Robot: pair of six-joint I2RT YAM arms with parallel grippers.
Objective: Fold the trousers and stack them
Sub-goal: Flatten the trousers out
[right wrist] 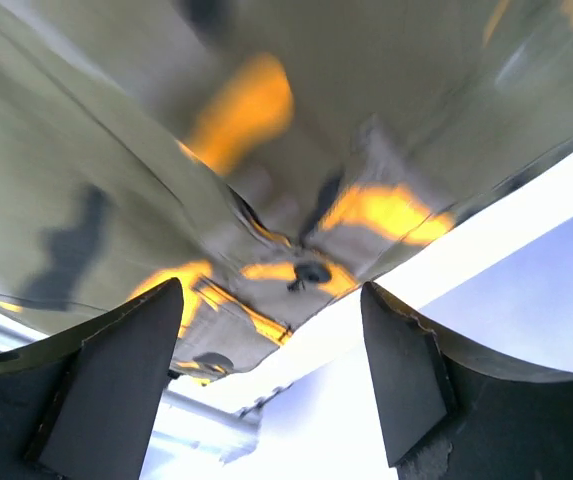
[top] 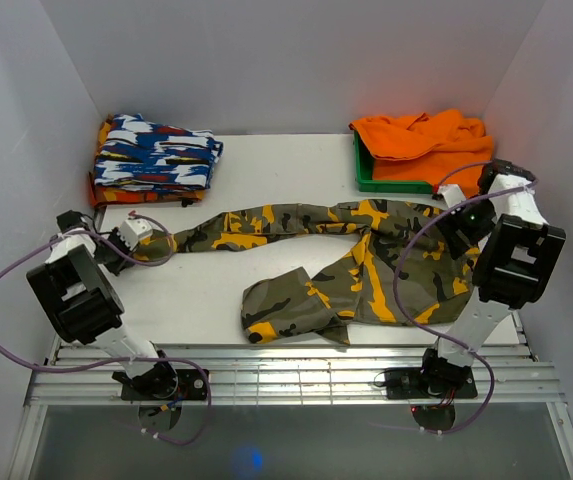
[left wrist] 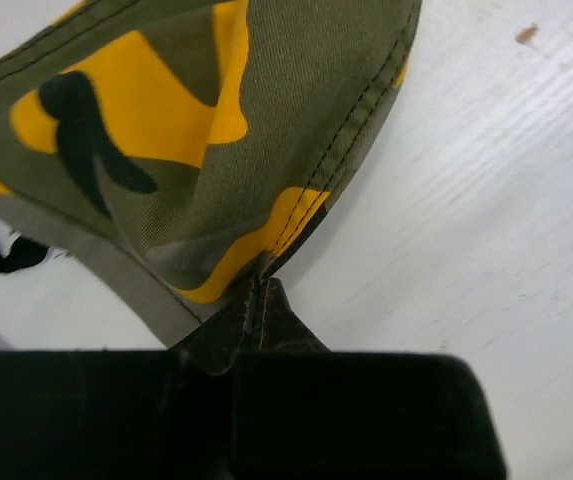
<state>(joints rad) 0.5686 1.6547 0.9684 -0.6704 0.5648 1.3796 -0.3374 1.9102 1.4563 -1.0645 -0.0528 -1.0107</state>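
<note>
Trousers (top: 366,270) in camouflage print lie across the middle of the white table (top: 266,160) in the top view; their long axis runs roughly left to right, with one leg stretched out to the left-centre of the frame, the other leg bent back towards the lower centre, and the waist at the right-centre; the left gripper (top: 131,235) is clamped tight on the hem of the stretched leg, and the left wrist view shows the olive and yellow cloth pinched between the closed fingers (left wrist: 261,310) just above the table; the right gripper (top: 458,222) hangs over the waist end, and in the blurred right wrist view its jaws stand apart with nothing clamped (right wrist: 271,295); the waistband edge with a small metal button (right wrist: 311,272) lies just ahead of them, in the centre of that frame; the coming move seems to turn away from this, since the right arm is moving left from the waist end towards the inner end of the stretched leg, so that the leg is held at both ends of its length; a blue-white-red folded garment (top: 156,155) sits at the upper left and an orange cloth (top: 421,140) in a green tray (top: 386,180) at the upper right, both apart from the trousers; no brand, label or readable writing shows in any view.
</note>
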